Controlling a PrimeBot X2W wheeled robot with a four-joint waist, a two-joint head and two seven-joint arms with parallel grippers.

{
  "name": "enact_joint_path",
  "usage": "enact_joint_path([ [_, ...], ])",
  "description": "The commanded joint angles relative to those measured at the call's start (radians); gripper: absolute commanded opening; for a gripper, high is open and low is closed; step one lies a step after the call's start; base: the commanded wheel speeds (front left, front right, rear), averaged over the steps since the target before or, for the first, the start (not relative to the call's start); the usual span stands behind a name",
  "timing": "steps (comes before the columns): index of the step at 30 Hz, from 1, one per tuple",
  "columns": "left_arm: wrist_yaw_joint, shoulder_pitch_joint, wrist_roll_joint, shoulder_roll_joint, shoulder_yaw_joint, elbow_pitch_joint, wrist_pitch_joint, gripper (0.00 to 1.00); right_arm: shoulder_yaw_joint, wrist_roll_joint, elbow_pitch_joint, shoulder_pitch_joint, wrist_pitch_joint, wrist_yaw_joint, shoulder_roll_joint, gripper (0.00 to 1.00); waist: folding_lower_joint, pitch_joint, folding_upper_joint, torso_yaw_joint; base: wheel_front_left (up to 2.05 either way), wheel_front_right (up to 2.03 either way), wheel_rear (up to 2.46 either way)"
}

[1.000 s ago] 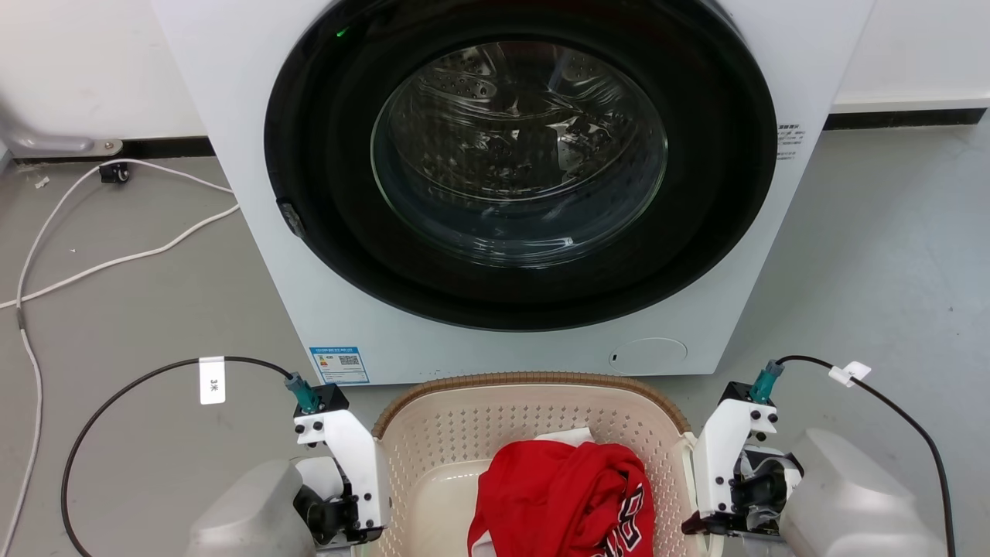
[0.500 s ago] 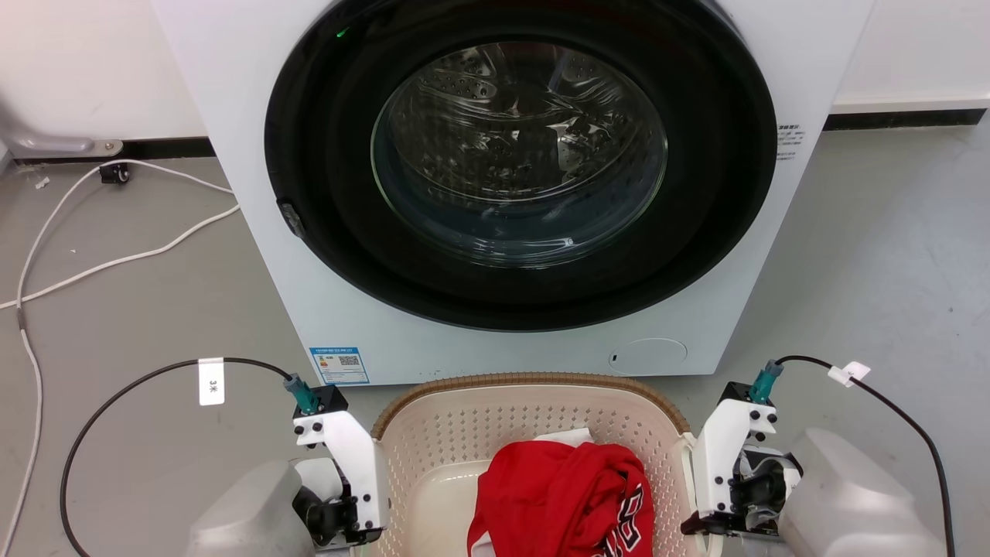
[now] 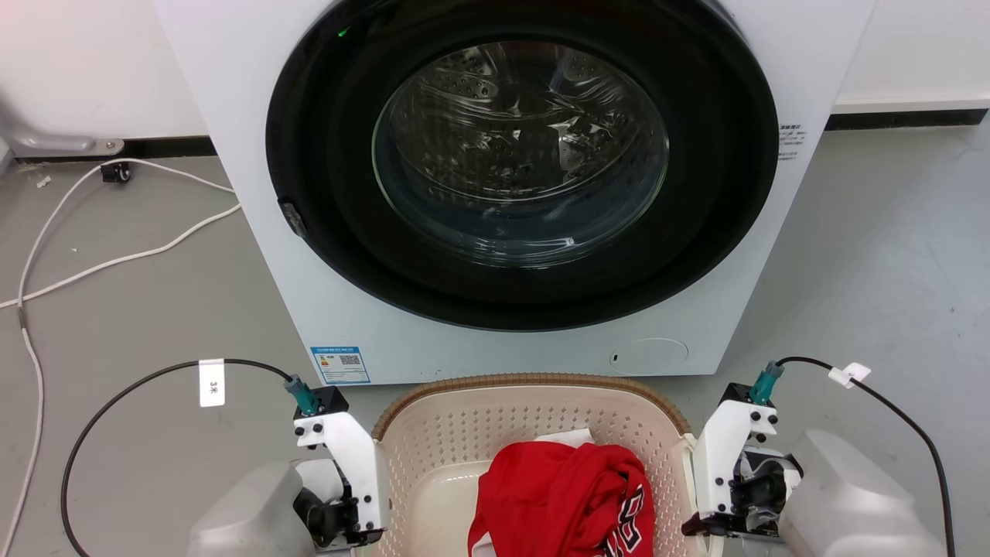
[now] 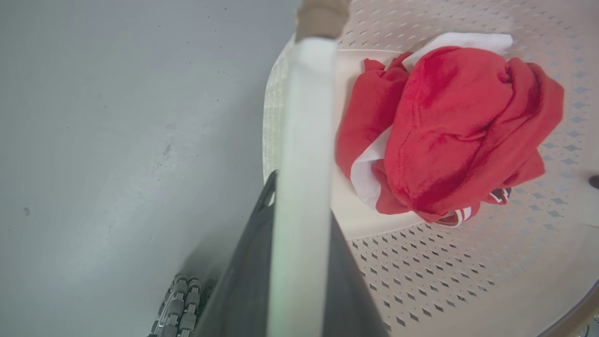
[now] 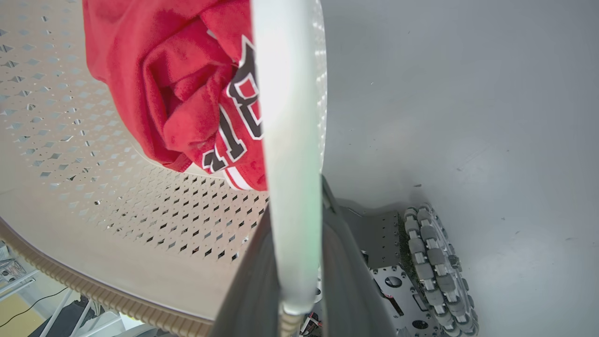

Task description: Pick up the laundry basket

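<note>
Before the washer (image 3: 526, 340), our left gripper (image 4: 302, 196) and right gripper (image 5: 295, 196) each clamp a white handle (image 4: 304, 93) of the laundry basket (image 3: 464, 433); next, we judge, a level, simultaneous lift.

Washer (image 3: 526, 193) stands just beyond the laundry basket (image 3: 464, 433); open grey floor (image 3: 131, 317) lies on both outer sides

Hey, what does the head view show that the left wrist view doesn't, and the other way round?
Head view, not left wrist: the white washer with its dark round door, and a white cable on the floor. Left wrist, not head: a roller wheel of the robot's base. Both: the laundry basket, the red garment in it, the floor.
</note>
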Motion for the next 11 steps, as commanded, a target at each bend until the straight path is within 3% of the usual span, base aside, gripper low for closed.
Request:
enact_joint_path([
  [1, -0.01, -0.014, -0.01, -0.017, -0.002, -0.009, -0.006, 0.0, -0.008, 0.005, -0.007, 0.008, 0.002, 0.005, 0.021, 0.0, 0.0, 0.0, 0.0, 0.001, 0.0, 0.0, 0.0],
  [11, -0.01, -0.014, -0.022, -0.016, -0.013, -0.008, -0.009, 0.0, -0.023, -0.012, -0.007, 0.01, 0.004, 0.005, 0.021, 0.0, 0.0, 0.0, 0.0, 0.002, 0.0, 0.0, 0.0],
])
